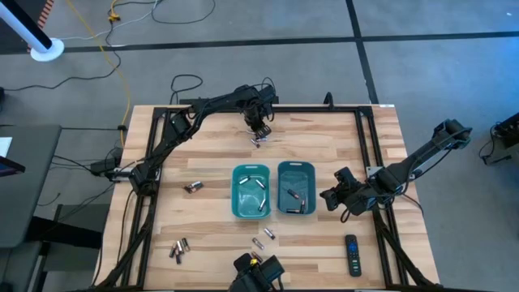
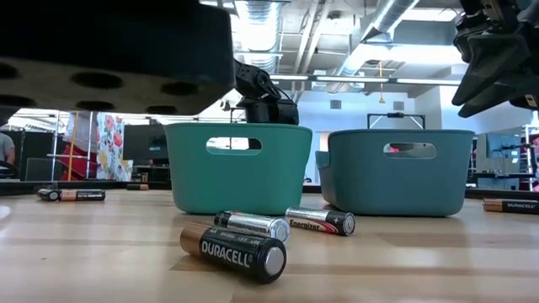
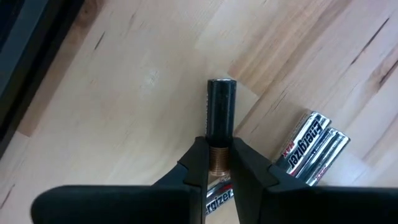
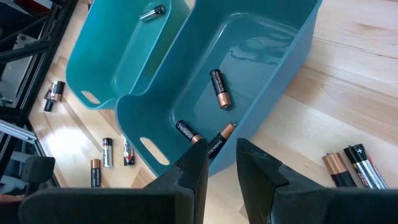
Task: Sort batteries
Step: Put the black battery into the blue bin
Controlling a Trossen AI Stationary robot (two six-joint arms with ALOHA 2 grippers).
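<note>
Left end effector (image 3: pixel 219 167) clamps a dark copper-ended battery (image 3: pixel 221 112) at the far side of the worktop (image 1: pixel 211 138)
Its fingers pinch the cell by the copper end, just above two silvery batteries (image 3: pixel 314 148) lying beside it; the cell looks lifted or nearly so, and a grip this close to one end could let it swing, so my judgement is to raise it straight, keep the squeeze firm and carry it level to the right-hand teal bin (image 1: pixel 296 188), where other dark cells (image 4: pixel 219 88) already lie, while silvery ones sit in the left-hand bin (image 1: pixel 250 191). Right end effector (image 4: pixel 219 163) hovers just beyond the outer side of that right-hand bin, fingers slightly apart and holding nothing, so the drop should go to the bin's inner half to stay clear of it. More cells (image 2: pixel 232 250) lie scattered on the worktop's near side
</note>
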